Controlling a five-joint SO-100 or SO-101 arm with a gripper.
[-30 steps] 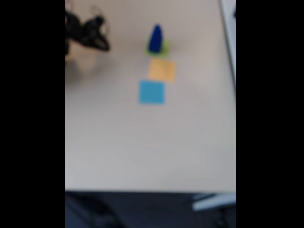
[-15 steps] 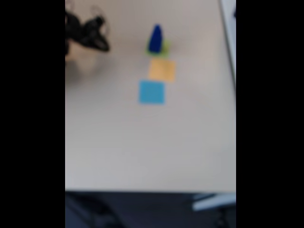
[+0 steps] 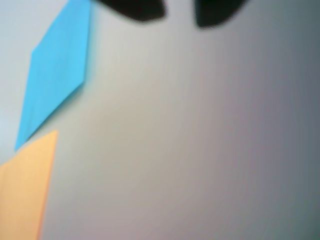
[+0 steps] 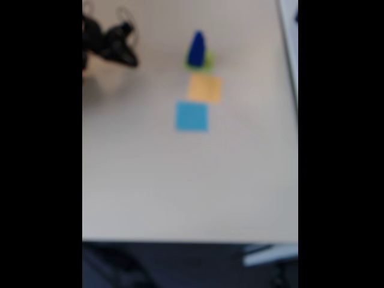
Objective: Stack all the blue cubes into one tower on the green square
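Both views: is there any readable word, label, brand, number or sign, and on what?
None can be read. The light-blue square, orange square, green square, tower and table look plain; both views are too blurred to rule out fine print.

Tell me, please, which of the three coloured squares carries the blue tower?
The green square, farthest up the fixed view; the orange square and light-blue square lie bare.

The arm (image 4: 107, 43) sits folded at the fixed view's upper left. In the wrist view the claw (image 3: 178, 14) shows 2 dark fingertips (image 3: 137, 9) apart, with nothing between them.
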